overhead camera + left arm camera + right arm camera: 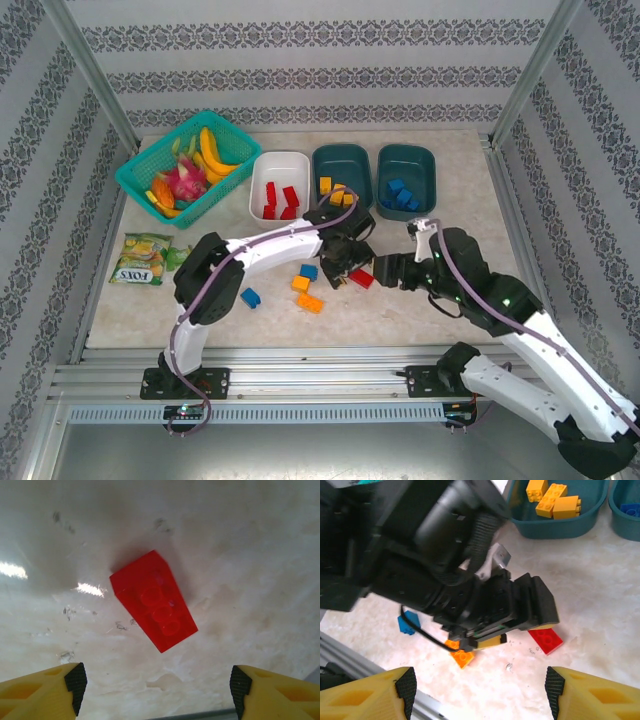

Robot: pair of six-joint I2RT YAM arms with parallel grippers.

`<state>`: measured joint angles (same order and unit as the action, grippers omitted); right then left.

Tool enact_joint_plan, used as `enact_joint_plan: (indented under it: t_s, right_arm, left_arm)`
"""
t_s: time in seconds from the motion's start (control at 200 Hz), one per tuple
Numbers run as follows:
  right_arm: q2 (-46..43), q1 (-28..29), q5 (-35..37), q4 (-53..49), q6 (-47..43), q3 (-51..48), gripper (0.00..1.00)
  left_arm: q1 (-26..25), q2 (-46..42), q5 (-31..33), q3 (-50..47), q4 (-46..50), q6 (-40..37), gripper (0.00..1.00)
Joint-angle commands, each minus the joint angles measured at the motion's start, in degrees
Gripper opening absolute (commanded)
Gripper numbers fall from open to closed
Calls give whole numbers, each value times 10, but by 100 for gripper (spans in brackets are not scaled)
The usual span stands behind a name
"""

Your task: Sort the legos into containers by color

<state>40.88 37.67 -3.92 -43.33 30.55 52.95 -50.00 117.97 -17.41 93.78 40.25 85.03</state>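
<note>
A red lego [153, 601] lies flat on the marble table, just ahead of my left gripper [157, 692], which hovers over it open and empty. From above, this lego [361, 278] sits between my left gripper [346, 264] and my right gripper [386, 270]. My right gripper [477, 692] is open too, looking at the left wrist, the red lego [546, 640], an orange lego [462, 656] and a blue lego [409, 624]. The white container [280, 165] holds red legos, the middle teal container [340, 155] orange-yellow ones, the right teal container [405, 155] blue ones.
Loose legos lie left of the grippers: blue [308, 271], orange [300, 284], orange [310, 302] and blue [250, 297]. A teal lattice basket [150, 165] of toy fruit stands at the back left. A snack packet [140, 258] lies at the left edge.
</note>
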Motion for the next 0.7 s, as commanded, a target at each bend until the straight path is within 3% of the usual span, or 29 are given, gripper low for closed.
enact_joint_plan:
  t_s: [0.0,0.405,0.63,0.699]
  right_arm:
    - [-22,8,15,-41,23,-13,71]
    - [-72,12,13,-68,29,-21,71]
    - [-92,11,-10,-55,38,-41,71]
    - [-95,11,-10,-51,43,-47,71]
  left_arm:
    - [-14,24,29,37,54,122,78]
    - [-28,112,71,101,50,207,70]
    - [-27,132,86,119,71,202,48]
    - [-26,132,89,118,72,200,46]
